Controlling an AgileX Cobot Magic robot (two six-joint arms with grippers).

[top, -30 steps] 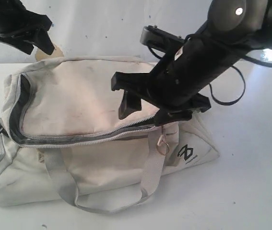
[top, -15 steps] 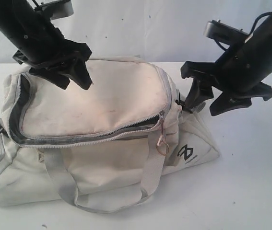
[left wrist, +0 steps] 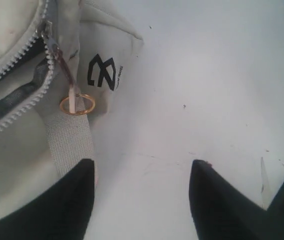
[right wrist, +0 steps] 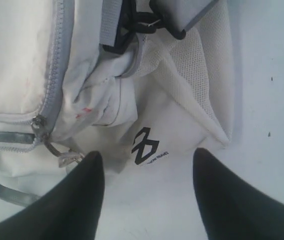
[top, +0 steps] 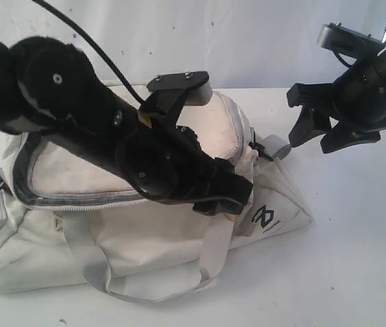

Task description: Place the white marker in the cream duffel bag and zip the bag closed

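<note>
Left end effector (left wrist: 142, 169) spread (empty) above cream duffel bag (top: 36, 245) lying left-right.

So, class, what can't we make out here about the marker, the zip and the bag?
Marker: in no view; whether it is inside the bag cannot be told.
Zip: exterior view, left arm covers its right end.
Bag's left end: cut by the exterior view's edge.
Small print under the logo: too small in both wrist views.
</note>
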